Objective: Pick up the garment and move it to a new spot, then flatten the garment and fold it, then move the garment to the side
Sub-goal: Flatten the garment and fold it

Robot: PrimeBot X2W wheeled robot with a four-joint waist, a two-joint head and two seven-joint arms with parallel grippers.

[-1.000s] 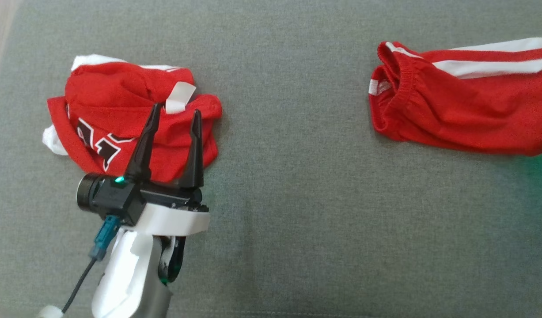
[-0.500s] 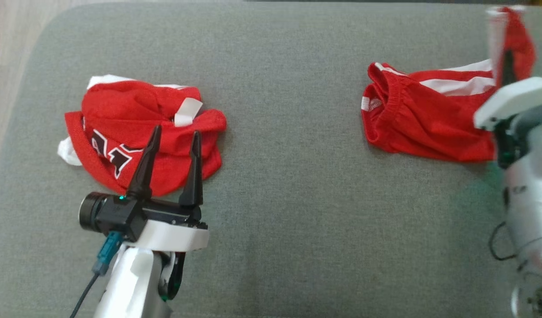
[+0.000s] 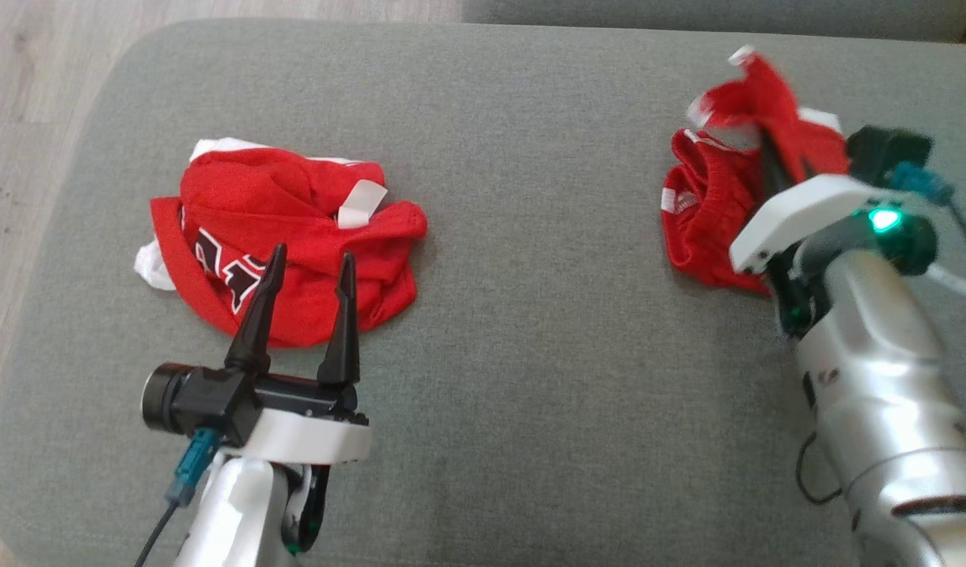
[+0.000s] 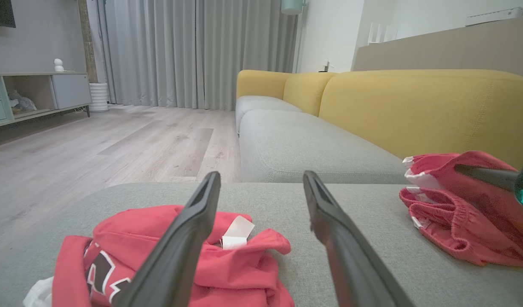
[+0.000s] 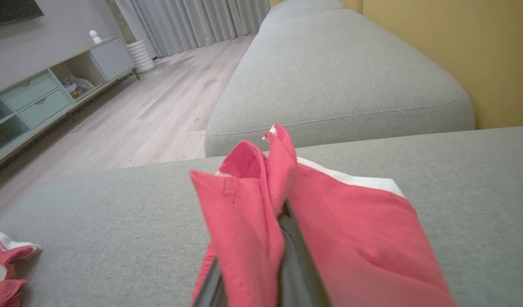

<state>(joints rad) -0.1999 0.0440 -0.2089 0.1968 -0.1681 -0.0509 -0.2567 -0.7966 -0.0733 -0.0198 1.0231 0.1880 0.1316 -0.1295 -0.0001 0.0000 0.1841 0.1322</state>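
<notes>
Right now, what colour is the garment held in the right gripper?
The garment is red with white trim, clearest in the right wrist view.

grey curtains hang beyond the wood floor.

The sofa seat is grey woven cloth, matt and slightly rough. The shorts are thin, smooth red cloth with white stripes and a puckered elastic waistband. The jersey is red cloth of a finer, mesh-like look, with flat black-and-white lettering and a plain white label. The left gripper has fingers of dark matt plastic, above a glossy white plastic shell. The right forearm is silvery and smooth, with a soft sheen. The floor is pale wood planks; the backrest is matt yellow cloth.
</notes>
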